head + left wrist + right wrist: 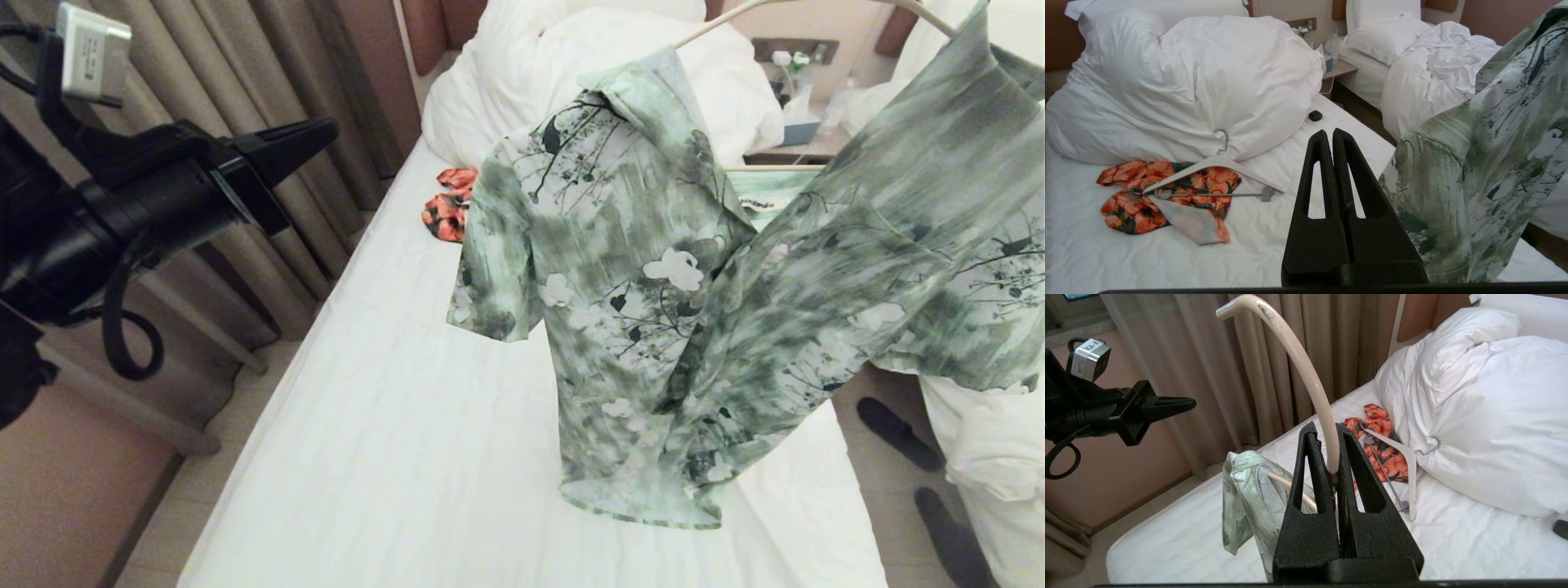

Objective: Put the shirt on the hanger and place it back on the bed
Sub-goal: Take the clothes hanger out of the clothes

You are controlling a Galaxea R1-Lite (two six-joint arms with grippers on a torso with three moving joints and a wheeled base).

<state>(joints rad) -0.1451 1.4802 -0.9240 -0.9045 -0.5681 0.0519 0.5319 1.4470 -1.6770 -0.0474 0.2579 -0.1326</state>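
Note:
The green and white floral shirt (653,310) hangs in the air over the bed (392,425), draped on the thin cream hanger (710,26). Its lower hem brushes the white sheet. My right gripper (1328,428) is shut on the hanger (1306,375) at the base of its hook, with the shirt (1245,490) dangling beyond the fingers. It lies outside the head view. My left gripper (326,129) hovers left of the shirt, shut and holding nothing. From the left wrist, its fingers (1329,132) are pressed together, and the shirt (1474,183) hangs just beside them.
An orange-red garment (1167,192) with a wide white hanger (1216,163) on it lies by the big white pillows (571,65). Curtains (245,82) line the left side. A nightstand (800,139), a second bed (1433,69) and dark slippers (898,433) are on the right.

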